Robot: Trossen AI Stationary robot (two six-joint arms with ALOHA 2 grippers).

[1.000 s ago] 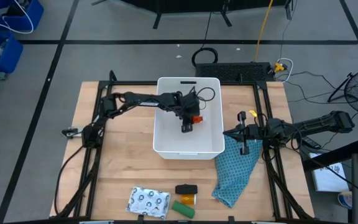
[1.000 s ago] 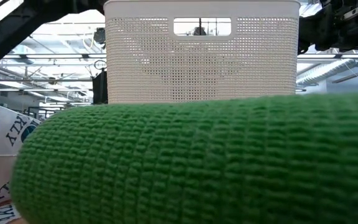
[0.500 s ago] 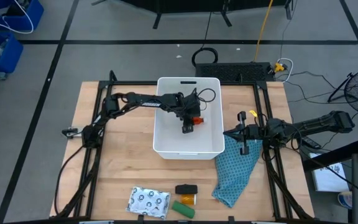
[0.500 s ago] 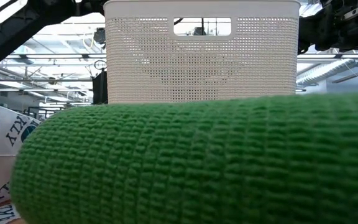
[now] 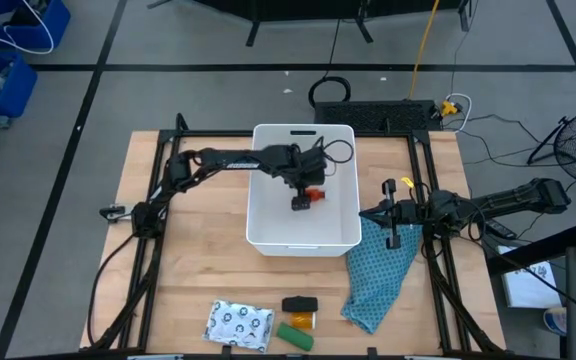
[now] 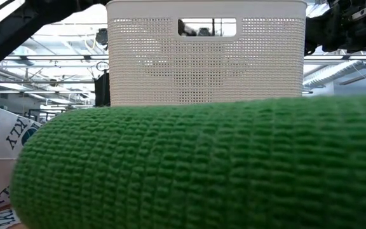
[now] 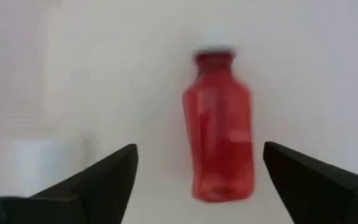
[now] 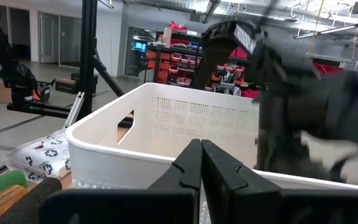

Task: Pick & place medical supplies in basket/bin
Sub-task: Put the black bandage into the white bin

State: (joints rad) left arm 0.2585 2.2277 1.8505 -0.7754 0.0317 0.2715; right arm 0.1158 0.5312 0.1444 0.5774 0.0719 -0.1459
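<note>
The red bottle [image 7: 221, 127] is seen lying on the floor of the white bin [image 5: 268, 200], below the left end effector [image 7: 197, 180] with fingers spread apart, and is judged light, rigid and slick, best gripped across its flat-sided body.

Red bottle [image 7: 221, 132]; white bin [image 5: 271, 225]; teal patterned cloth [image 5: 380, 280].

Lay crumpled on the light wooden tabletop [image 5: 198, 270]: a teal patterned cloth [image 5: 378, 280], right of centre toward the near edge. Stood on the grey floor at far left: blue plastic bins [image 5: 13, 45]. Trailed beyond the far edge: a yellow cable [image 5: 426, 45].
</note>
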